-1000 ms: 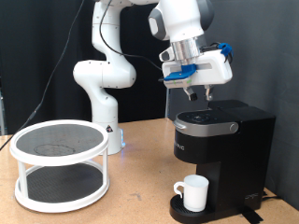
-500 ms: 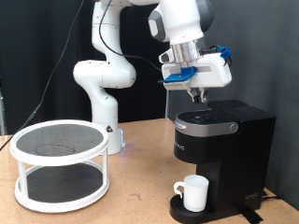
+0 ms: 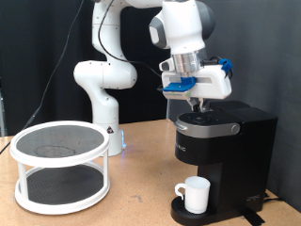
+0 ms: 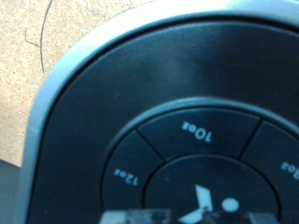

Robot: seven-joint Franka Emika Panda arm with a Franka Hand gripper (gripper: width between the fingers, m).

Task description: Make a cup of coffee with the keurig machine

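The keurig machine [image 3: 230, 146] stands at the exterior view's right with its lid closed. The white cup [image 3: 196, 194] sits on its round drip base, handle to the left. My gripper [image 3: 198, 104] hangs straight down over the machine's top, its fingers close together and its tips at or just above the button panel; nothing shows between the fingers. The wrist view is filled by the machine's silver-rimmed top [image 4: 56, 121], with the round button ring marked 10oz [image 4: 198, 134] and 12oz [image 4: 127, 175] very close up.
A white two-tier round rack [image 3: 58, 165] with dark mesh shelves stands at the exterior view's left on the wooden table [image 3: 141, 202]. The arm's white base [image 3: 102, 89] rises behind it. A black curtain forms the backdrop.
My gripper has come straight down, from above the machine to its top panel. The cup and the machine have not moved.
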